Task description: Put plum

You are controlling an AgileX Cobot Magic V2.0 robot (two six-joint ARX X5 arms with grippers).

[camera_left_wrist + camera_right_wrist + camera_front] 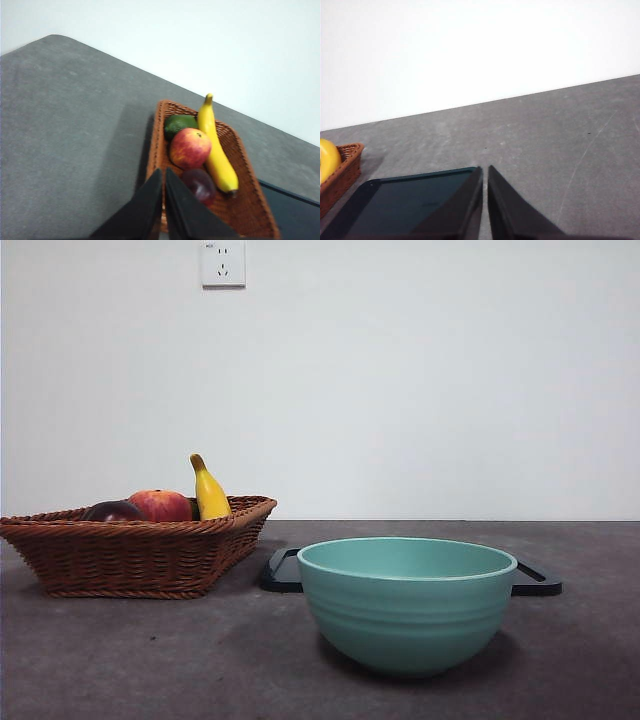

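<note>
Dark purple-maroon, nearly black, smooth-skinned small round plum [199, 185] sits in the brown woven wicker basket [250, 210], lower centre of the left wrist view, touching the red-orange apple-like fruit [190, 148] and just beside the long yellow banana [216, 150]; a green fruit [179, 124] lies farther back in the basket. In the front view the plum [113, 511] only peeks over the basket rim [130, 560] at mid-left, next to the red fruit.

Left gripper [164, 200] is still well away from the plum; its fingers are pressed together w/ nothing between them. Right gripper [485, 200] is moving, still short of the dark flat rectangular tray [405, 205], fingers likewise closed and empty.

Handling, as a judgement: plum looks light, firm but glossy, so prob. slippery and apt to roll or squirt out of a hard pinch. Best hold is across its widest middle, fingers opened wider than the fruit first, coming from above w/ one finger on the free side away from the red fruit; tight gap on the apple side may block a finger.

Teal ceramic bowl [406, 602] stands on the grey desk [150, 660], lower centre-right of the front view.
</note>
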